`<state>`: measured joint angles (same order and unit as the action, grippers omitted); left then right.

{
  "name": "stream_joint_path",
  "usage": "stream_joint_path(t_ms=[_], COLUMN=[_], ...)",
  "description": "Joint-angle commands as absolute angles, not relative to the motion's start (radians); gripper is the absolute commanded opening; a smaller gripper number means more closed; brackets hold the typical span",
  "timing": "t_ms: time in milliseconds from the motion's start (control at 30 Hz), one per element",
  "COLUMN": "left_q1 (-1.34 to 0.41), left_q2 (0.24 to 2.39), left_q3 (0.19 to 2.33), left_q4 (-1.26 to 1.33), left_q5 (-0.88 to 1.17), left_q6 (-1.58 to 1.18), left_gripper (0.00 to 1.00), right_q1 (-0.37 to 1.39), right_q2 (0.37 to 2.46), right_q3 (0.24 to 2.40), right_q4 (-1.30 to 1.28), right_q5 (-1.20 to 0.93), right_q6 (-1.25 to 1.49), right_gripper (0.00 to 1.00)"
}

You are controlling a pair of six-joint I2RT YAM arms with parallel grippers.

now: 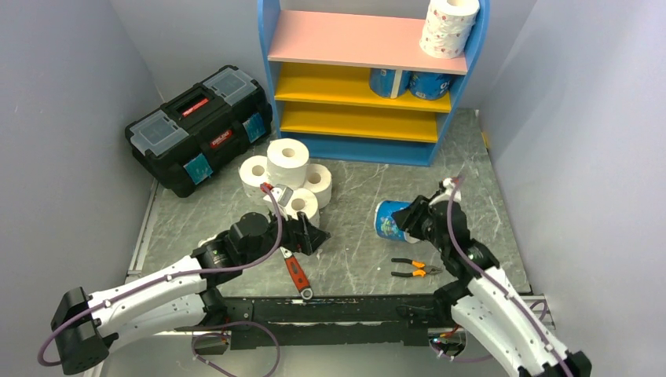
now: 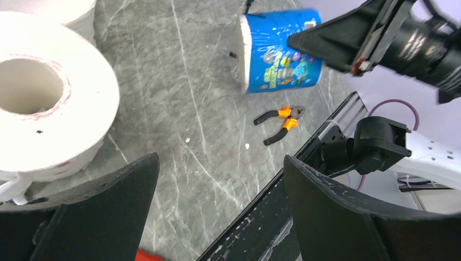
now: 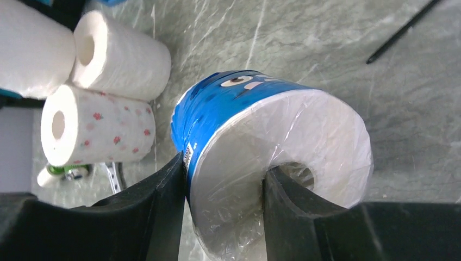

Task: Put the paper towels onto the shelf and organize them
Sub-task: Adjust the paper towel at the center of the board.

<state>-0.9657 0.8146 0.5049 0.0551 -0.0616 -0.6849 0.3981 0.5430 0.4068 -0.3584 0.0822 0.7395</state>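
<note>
A blue-wrapped paper towel roll [image 1: 386, 220] [image 3: 239, 103] is held on its side above the grey floor at centre right. My right gripper [image 1: 404, 222] [image 3: 224, 166] is shut on it, one finger inside the hollow core and the other against the blue wrapper. My left gripper [image 1: 314, 236] [image 2: 220, 160] is open above the floor, with nothing between its fingers, just right of a white roll [image 2: 65, 109]. Several white rolls [image 1: 287, 161] cluster in front of the shelf [image 1: 357, 39]. The shelf holds a pink-dotted roll [image 1: 448, 26] on top and two blue rolls [image 1: 390, 81] on the upper yellow board.
A black toolbox [image 1: 198, 126] stands at the left, beside the shelf. Orange-handled pliers [image 1: 415, 269] [image 2: 280, 120] lie near the front edge by the right arm. A red-handled tool [image 1: 297, 275] lies under the left arm. Grey walls close in both sides.
</note>
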Motion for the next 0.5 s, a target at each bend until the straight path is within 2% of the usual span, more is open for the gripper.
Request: stream_joint_path(t_ms=[0, 100, 167, 333, 467], left_q1=[-0.965, -0.966, -0.966, -0.965, -0.965], left_q2=[0.783, 0.776, 0.769, 0.739, 0.704], left_q3=[0.502, 0.499, 0.495, 0.469, 0.453], left_q4=[0.003, -0.041, -0.052, -0.069, -0.096], left_q5=[-0.106, -0.11, -0.113, -0.124, -0.139], left_q6=[-0.699, -0.702, -0.706, -0.721, -0.724], left_gripper=[0.9, 0.9, 0.9, 0.9, 0.9], right_q1=[0.484, 0.677, 0.77, 0.865, 0.909], right_q2=[0.746, 0.952, 1.081, 1.321, 1.428], right_q3=[0.664, 0.849, 0.928, 1.024, 1.099], right_q4=[-0.461, -0.597, -0.639, -0.646, -0.682], right_q5=[0.077, 0.237, 0.27, 0.284, 0.306], right_q6=[0.582, 0.53, 0.516, 0.481, 0.458], right_gripper=[0.37, 0.42, 0.43, 0.45, 0.58])
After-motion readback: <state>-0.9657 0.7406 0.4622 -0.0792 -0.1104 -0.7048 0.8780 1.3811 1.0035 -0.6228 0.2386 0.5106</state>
